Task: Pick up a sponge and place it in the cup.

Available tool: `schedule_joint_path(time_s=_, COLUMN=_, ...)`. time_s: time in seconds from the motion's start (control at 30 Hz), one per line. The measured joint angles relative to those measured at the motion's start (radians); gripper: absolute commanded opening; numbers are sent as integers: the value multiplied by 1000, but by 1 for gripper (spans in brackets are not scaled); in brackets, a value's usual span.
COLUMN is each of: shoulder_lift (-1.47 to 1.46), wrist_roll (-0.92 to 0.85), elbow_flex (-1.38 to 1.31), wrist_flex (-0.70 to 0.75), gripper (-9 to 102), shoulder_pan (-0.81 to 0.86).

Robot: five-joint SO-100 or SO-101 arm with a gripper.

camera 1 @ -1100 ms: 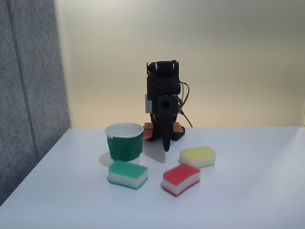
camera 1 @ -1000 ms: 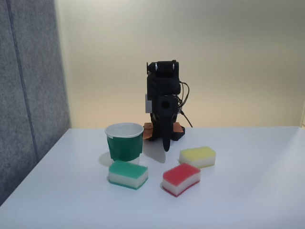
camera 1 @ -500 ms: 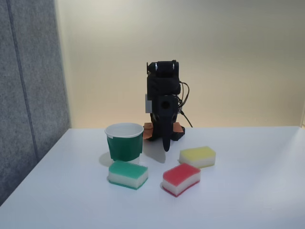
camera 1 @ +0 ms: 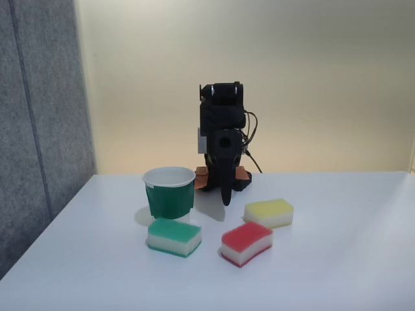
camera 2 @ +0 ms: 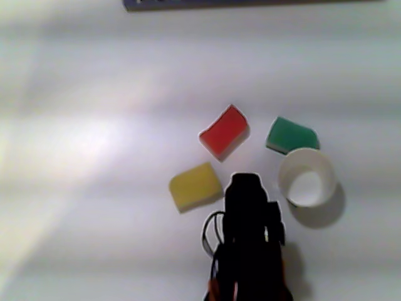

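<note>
Gripper [camera 1: 226, 199] pointing down, empty, jaws together, behind sponge [camera 1: 246, 243].

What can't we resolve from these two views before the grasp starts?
- Gripper: the fixed view shows it head-on and dark, and the arm's body covers it from above, so jaw state is unreadable.
- Cup: its floor is hidden by its own wall in the fixed view and washed out white in the other view.
- Red sponge: its white layer barely shows from above.
- Arm base: cut off by the bottom edge from above.
</note>
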Motion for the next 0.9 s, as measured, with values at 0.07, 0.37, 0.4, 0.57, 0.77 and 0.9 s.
schedule_joint_path(time_s=0.07, shoulder_lift=0, wrist_roll=0, elbow_flex=0, wrist_flex=0, gripper=0, shoulder_pan=0)
schedule_joint_path(time_s=0.37, shoulder_lift=0, wrist_roll=0, elbow_flex=-2, wrist_flex=0, gripper=0, shoulder_pan=9)
schedule_joint_path(time_s=0.4, shoulder_lift=0, wrist_roll=0, elbow_flex=-9, wrist_flex=0, gripper=0, shoulder_pan=9)
schedule_joint_path(time_s=0.57, shoulder_lift=0, wrist_roll=0, elbow_flex=-28, wrist_flex=0, gripper=0, shoulder_pan=11)
schedule_joint_path(time_s=0.77, shoulder_lift=0, wrist_roll=11, elbow_flex=-107, wrist_flex=34, gripper=0, shoulder_pan=3)
schedule_joint_path(time_s=0.9, shoulder_lift=-6, wrist_roll=12, elbow_flex=-190, wrist_flex=107, gripper=0, shoulder_pan=-2)
